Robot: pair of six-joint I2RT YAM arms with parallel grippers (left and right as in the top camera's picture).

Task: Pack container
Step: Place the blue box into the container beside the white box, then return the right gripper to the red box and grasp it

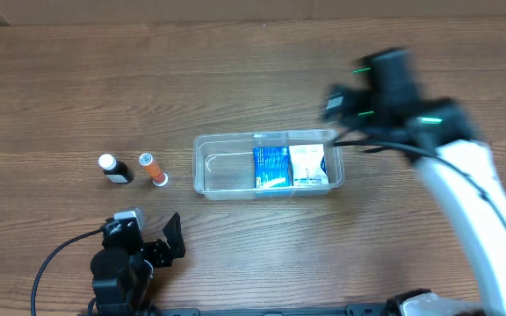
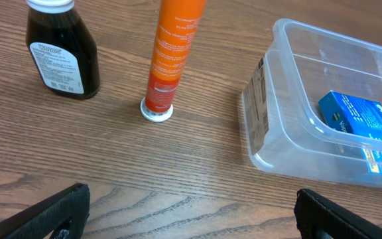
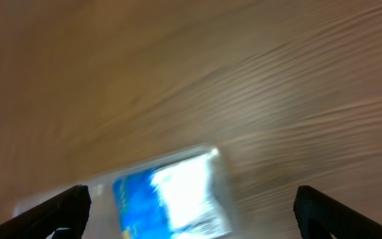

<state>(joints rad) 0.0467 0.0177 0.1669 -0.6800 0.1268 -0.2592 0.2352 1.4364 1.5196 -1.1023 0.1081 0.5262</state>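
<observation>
The clear plastic container [image 1: 227,165] lies in the middle of the table with a blue carton [image 1: 271,166] and a white carton [image 1: 307,164] in its right half. The left wrist view shows its left end [image 2: 277,126] and the blue carton [image 2: 360,119]. An orange tube [image 1: 154,168] and a dark bottle with a white cap [image 1: 114,168] lie left of it; both show in the left wrist view, the tube [image 2: 171,60] and the bottle [image 2: 62,53]. My left gripper [image 1: 152,239] is open and empty near the front edge. My right gripper [image 1: 345,101] is open and empty, above and right of the container, in motion blur. Its view shows the blurred cartons [image 3: 171,196].
Bare wood table top surrounds the container. The right arm's white link [image 1: 477,202] stretches from the front right corner towards the container's right end. A black cable [image 1: 60,254] trails from the left arm at the front left.
</observation>
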